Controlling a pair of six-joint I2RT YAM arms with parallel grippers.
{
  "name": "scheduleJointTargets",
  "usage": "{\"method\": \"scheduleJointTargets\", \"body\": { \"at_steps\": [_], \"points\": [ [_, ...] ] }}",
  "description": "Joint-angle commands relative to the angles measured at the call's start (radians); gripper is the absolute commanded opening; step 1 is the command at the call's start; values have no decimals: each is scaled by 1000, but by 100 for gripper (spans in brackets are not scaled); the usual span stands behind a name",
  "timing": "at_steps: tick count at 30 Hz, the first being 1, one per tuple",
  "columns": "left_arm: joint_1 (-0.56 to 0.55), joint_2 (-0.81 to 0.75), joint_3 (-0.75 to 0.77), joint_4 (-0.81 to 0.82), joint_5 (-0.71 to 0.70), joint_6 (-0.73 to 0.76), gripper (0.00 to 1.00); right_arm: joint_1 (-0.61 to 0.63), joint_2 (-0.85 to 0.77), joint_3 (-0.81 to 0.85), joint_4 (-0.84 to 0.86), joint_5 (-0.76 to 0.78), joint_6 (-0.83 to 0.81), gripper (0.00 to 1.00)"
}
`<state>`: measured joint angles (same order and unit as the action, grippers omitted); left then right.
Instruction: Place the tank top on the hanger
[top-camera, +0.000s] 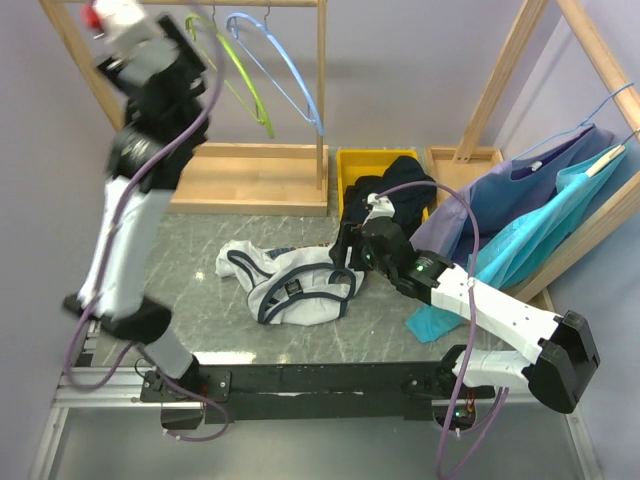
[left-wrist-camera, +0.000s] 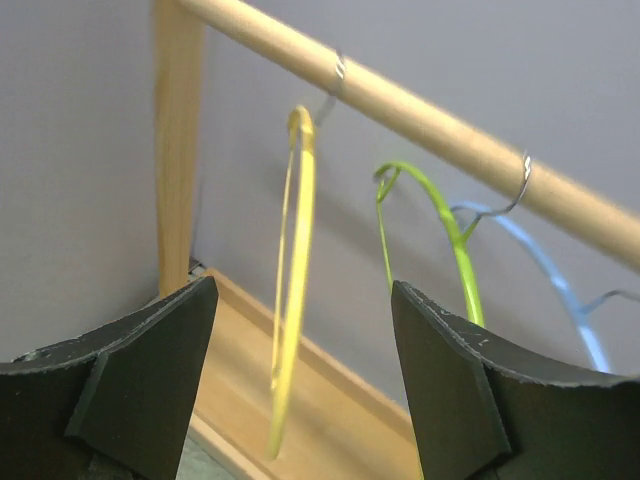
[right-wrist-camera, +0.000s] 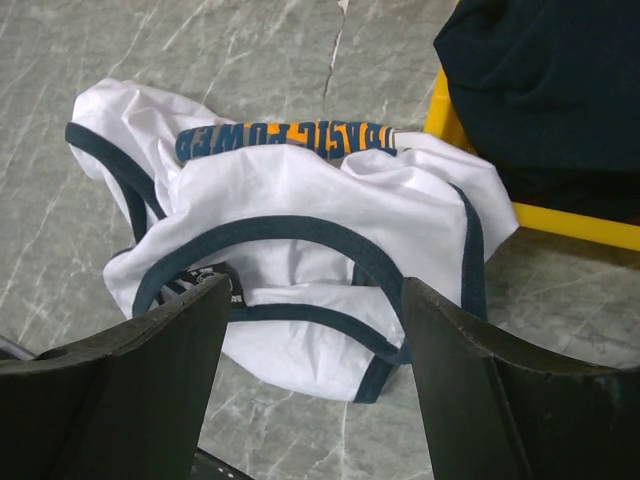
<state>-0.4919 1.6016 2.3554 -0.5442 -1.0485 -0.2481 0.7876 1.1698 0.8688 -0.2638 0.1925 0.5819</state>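
The left gripper (left-wrist-camera: 302, 290), jaws spread, frames the hanger (left-wrist-camera: 297, 200) (touching neither finger) on its rail (left-wrist-camera: 450, 140). The right gripper (right-wrist-camera: 315, 290), jaws likewise released, hovers at 3 o'clock of the tank top (right-wrist-camera: 300, 190).

The left arm (top-camera: 125, 235) was found raised steeply, wrist bent forward at the top, the left gripper (left-wrist-camera: 302, 292) held with jaws spread wide. The right arm (top-camera: 495, 312) was extended low and leftward, the right gripper (right-wrist-camera: 315, 292) likewise parted.
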Motion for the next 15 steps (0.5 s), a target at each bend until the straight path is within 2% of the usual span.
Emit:
{"method": "scheduleJointTargets", "body": {
  "at_steps": [1,4,8,15],
  "points": [
    [56,150,131,6,75,159,77,7,-12,44,-12,21,-34,77],
    [84,175,87,81,56,211,74,6,-6,47,-23,28,-53,77],
    [150,199,87,18,161,113,72,9,7,58,-32,21,-66,77],
    [283,195,-21,-25,320,7,70,6,-4,61,-38,7,-86,77]
  ]
}}
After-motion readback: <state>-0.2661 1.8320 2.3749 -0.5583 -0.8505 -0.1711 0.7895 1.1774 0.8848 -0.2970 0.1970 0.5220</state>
